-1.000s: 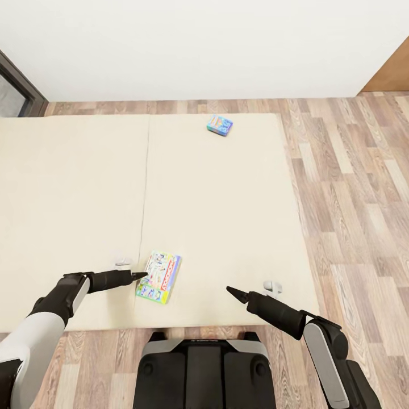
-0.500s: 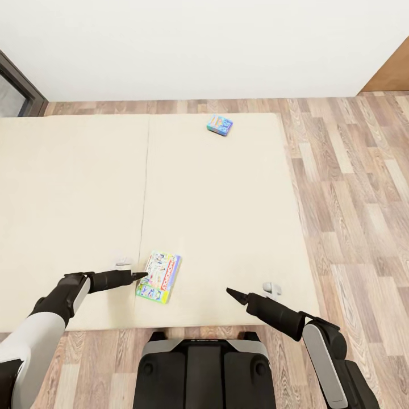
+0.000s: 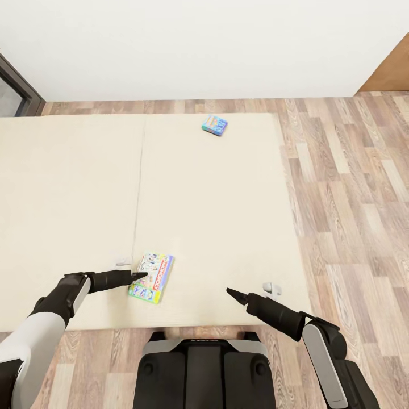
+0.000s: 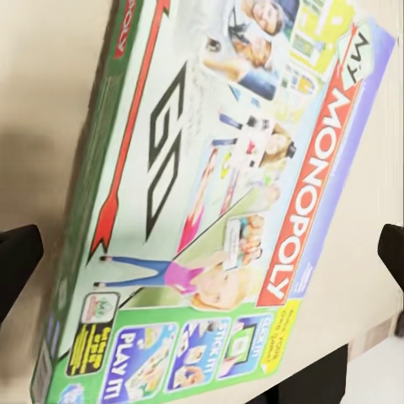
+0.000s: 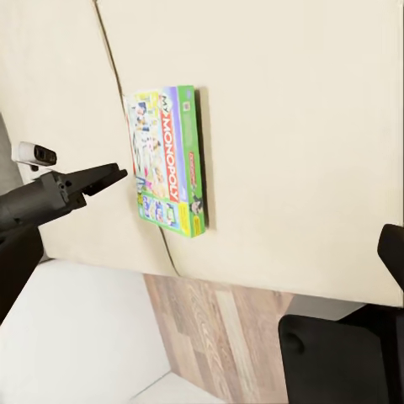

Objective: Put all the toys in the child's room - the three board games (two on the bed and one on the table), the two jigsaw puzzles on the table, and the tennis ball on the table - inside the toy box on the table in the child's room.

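While the white-green game (image 3: pixel 151 278) lies flat near the bed's (image 3: pixel 216 216) near edge, at about 7 o'clock in the head view, its cover reads "My Monopoly" in the left wrist view (image 4: pixel 227 210), where the box sits between two dark fingertips that stand wide apart at the frame's sides. Left gripper (image 3: pixel 140 276) reaches in from 8 o'clock, its tip at the box's left long edge; whether it touches the cardboard I cannot tell. From the right wrist view the same box (image 5: pixel 168 160) shows lying on the beige mattress, with the left gripper (image 5: pixel 105 177) just beside it, its tips looking close together from that angle. Blue game (image 3: pixel 215 125) lies far off at 12 o'clock, near the bed's far edge and well apart from the first. Right gripper (image 3: pixel 232 293) hangs at 5 o'clock over the mattress with nothing in it; its fingertips show far apart at the edges of its own wrist view. Wood floor (image 3: pixel 346 187) runs along 3 o'clock, white wall (image 3: pixel 199 45) beyond.
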`<state>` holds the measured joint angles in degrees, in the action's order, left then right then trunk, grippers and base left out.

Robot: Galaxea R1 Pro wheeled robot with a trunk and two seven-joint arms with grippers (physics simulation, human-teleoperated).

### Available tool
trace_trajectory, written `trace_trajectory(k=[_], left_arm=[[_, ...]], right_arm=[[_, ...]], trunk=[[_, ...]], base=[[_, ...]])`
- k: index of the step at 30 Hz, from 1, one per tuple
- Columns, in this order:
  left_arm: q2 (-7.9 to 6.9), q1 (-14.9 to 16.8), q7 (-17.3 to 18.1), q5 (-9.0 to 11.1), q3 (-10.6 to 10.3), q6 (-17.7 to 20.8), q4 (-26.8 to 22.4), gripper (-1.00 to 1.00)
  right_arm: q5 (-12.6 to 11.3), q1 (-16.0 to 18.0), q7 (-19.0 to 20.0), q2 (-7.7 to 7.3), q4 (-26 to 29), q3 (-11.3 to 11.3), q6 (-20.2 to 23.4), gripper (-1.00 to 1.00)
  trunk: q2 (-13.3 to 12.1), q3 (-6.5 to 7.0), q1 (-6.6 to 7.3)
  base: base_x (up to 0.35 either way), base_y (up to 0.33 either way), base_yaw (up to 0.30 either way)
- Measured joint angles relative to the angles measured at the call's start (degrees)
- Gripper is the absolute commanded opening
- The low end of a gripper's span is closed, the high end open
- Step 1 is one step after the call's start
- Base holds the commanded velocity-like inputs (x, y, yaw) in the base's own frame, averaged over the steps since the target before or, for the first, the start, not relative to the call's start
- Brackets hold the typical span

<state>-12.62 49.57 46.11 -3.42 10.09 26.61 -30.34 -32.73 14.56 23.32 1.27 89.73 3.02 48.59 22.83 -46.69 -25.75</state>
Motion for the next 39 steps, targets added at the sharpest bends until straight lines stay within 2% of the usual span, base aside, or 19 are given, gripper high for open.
trace_trajectory(k=[39], left_arm=[[0.00, -0.03, -0.07, -0.01, -0.07, -0.06, -0.02, 1.00]], right_arm=[[0.01, 0.01, -0.16, 0.07, -0.37, -0.01, -0.29, 1.00]], trunk=[[0.00, -0.10, 0.00]], base=[[0.000, -0.011, 0.000]])
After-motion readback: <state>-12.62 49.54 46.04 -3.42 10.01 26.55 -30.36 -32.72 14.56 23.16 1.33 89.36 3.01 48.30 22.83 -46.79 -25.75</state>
